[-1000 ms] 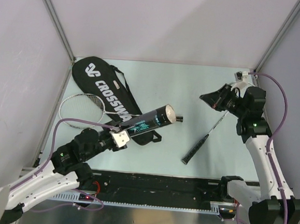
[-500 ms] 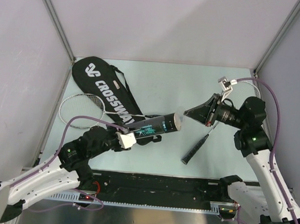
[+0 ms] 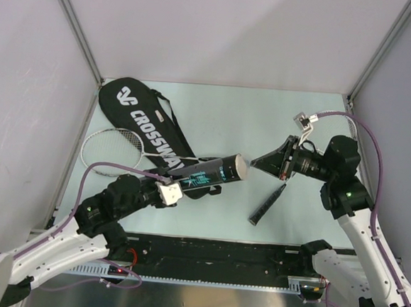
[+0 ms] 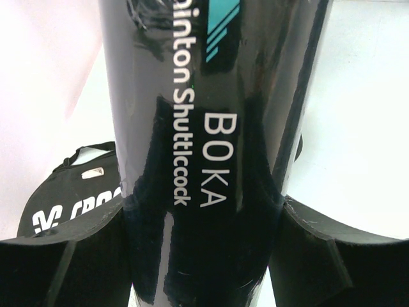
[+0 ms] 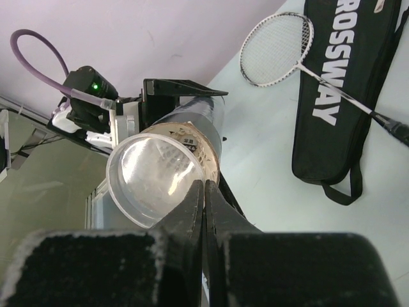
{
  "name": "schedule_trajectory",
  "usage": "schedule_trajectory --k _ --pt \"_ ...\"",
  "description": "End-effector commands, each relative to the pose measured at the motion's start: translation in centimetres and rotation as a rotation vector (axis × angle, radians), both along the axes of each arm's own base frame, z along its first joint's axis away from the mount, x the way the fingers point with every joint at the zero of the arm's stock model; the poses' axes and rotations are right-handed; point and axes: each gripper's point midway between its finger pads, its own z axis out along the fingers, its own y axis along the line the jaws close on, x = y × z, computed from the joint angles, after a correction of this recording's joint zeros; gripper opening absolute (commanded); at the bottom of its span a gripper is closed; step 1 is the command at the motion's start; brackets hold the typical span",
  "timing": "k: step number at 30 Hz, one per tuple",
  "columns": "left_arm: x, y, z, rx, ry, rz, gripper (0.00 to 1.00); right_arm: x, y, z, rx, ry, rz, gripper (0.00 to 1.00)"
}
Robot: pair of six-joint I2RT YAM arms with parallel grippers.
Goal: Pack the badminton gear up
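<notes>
My left gripper [image 3: 168, 191] is shut on the lower part of the dark teal-printed tube [image 3: 207, 173], which fills the left wrist view [image 4: 211, 128], lettered BOKA. It holds the tube tilted up to the right. A clear lid [image 5: 156, 182] sits at the tube's mouth [image 3: 240, 166]. My right gripper [image 3: 256, 162] is shut, its tips [image 5: 204, 185] against the lid's rim. One racket [image 3: 113, 146] lies across the black CROSSWAY bag [image 3: 147, 124]. The other racket's black handle [image 3: 267, 204] shows below my right gripper. No shuttlecock shows plainly.
The bag and the racket also show in the right wrist view, the bag [image 5: 348, 96] and the racket head [image 5: 275, 48]. Grey walls close the back and both sides. A black rail [image 3: 219, 254] runs along the near edge.
My right gripper has swung down and left from the back right to the tube's mouth. My left gripper has shifted the tube a little. The racket's handle end sticking out past the tube is now hidden behind it.
</notes>
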Motion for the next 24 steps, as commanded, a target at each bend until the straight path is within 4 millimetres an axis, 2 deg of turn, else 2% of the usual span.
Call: schedule_trajectory --k 1,7,24 --pt "0.2 -0.7 3.0 -0.07 -0.074 -0.026 0.48 0.1 0.2 -0.8 -0.023 0.012 0.005 0.0" --pt "0.2 -0.7 3.0 -0.072 -0.074 -0.025 0.49 0.2 1.0 -1.1 -0.031 0.014 0.003 0.0" --pt "0.0 -0.9 3.3 -0.095 -0.071 -0.036 0.49 1.4 0.8 -1.2 -0.046 0.014 -0.112 0.0"
